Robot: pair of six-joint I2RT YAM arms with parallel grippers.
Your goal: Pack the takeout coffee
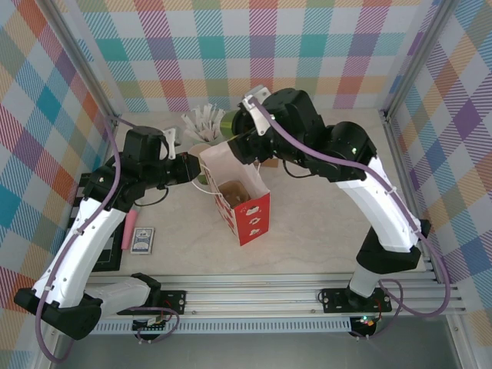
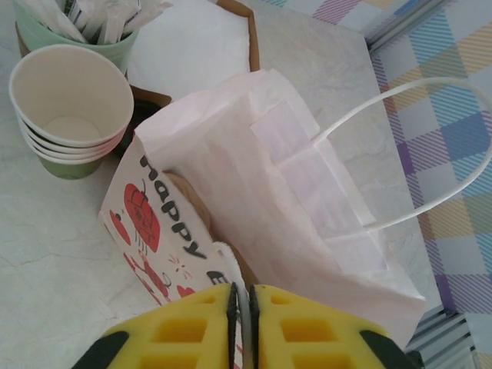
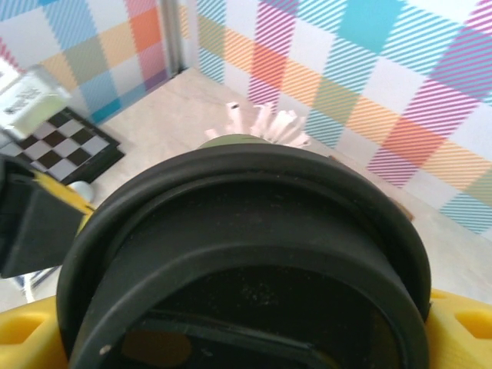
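- At the far left edge of the table lies a checkered board (image 3: 65,146). Just right of it are a pink stick (image 1: 131,231) and a small blue card box (image 1: 142,241), side by side.
- The left gripper (image 2: 244,311) reaches in from the left. Its yellow fingers (image 2: 184,330) are clenched on a white handle of the paper bag (image 1: 244,211), pinching the thin cord between them.
- Behind the left gripper stands a stack of cream cups (image 2: 71,108). A pale-green cup (image 2: 115,50) stuffed with white packets (image 1: 201,121) sits just beyond it.
- The paper bag stands upright near the middle of the table with its mouth open. It is white with red printing and the word "HAPPY", and a white handle loop (image 2: 430,154) hangs off one side.
- The right gripper (image 1: 241,132) hangs over the far rim of the bag, grasping the takeout coffee (image 3: 246,254). In the right wrist view the black lid sits squarely between the two yellow fingers (image 3: 461,323).
- The coffee is held off the table, by the bag's far rim and not inside it.
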